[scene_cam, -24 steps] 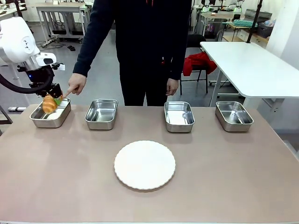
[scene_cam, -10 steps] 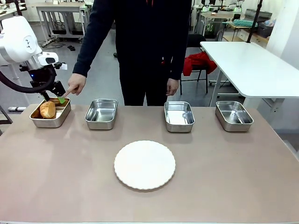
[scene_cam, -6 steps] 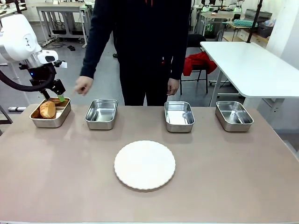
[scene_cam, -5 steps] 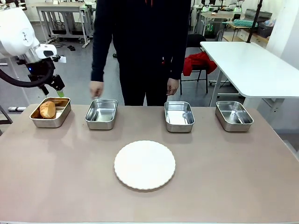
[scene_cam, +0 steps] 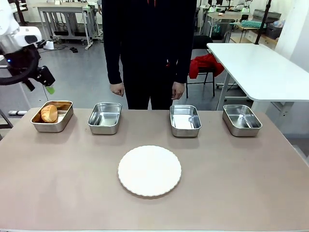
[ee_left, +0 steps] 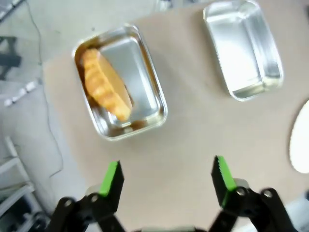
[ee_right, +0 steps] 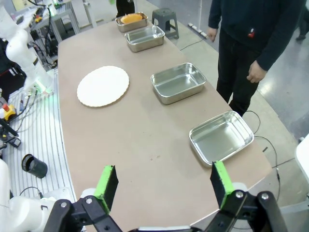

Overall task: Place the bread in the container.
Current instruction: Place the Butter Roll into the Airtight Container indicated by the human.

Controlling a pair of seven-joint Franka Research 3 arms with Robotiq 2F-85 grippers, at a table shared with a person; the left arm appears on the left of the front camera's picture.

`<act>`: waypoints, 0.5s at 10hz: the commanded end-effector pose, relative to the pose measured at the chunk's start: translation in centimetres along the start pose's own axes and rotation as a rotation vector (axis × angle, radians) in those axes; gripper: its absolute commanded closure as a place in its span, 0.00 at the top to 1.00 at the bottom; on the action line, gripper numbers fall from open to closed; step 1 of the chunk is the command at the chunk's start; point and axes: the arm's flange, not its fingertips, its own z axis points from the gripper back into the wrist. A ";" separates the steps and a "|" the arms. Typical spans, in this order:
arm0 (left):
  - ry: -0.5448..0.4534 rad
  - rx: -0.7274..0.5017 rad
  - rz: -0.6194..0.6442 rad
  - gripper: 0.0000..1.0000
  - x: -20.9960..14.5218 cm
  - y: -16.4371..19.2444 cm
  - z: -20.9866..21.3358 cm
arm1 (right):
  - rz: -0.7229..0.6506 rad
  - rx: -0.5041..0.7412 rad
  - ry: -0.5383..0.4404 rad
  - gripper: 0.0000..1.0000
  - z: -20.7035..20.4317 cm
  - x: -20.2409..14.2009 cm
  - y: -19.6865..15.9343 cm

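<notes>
- While the bread (scene_cam: 49, 113) lies inside the container (scene_cam: 66, 116) at the far left of the desk (scene_cam: 72, 183), the left claw (scene_cam: 39, 83) hangs in the air above and behind that pan, touching nothing.
- From the left wrist, the left claw's green pads (ee_left: 111, 178) stand wide apart with only bare desk between them; the croissant rests diagonally along one side of its pan, apart from the fingers.
- The right claw (ee_right: 164, 186) is likewise spread open and holds nothing, over the near desk edge beside the rightmost pan (ee_right: 221, 137).
- A second pan (scene_cam: 105, 117) sits just beside the filled one, and a third pan (scene_cam: 185, 120) further right.
- A round white plate (scene_cam: 149, 170) lies in the middle of the desk, nearer the robot.
- A person (scene_cam: 149, 48) stands at the far side, both hands hanging down.
</notes>
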 end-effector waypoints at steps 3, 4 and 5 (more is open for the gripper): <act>-0.061 -0.022 0.078 0.92 -9.4 -3.0 -0.2 | 0.006 -0.004 -0.003 1.00 0.1 0.1 0.1; -0.055 -0.015 0.098 0.92 -10.8 -3.2 -0.2 | 0.006 -0.004 -0.003 1.00 0.1 0.1 0.1; -0.042 -0.001 0.106 0.92 -11.9 -3.2 -0.2 | 0.006 -0.004 -0.003 1.00 0.1 0.1 0.1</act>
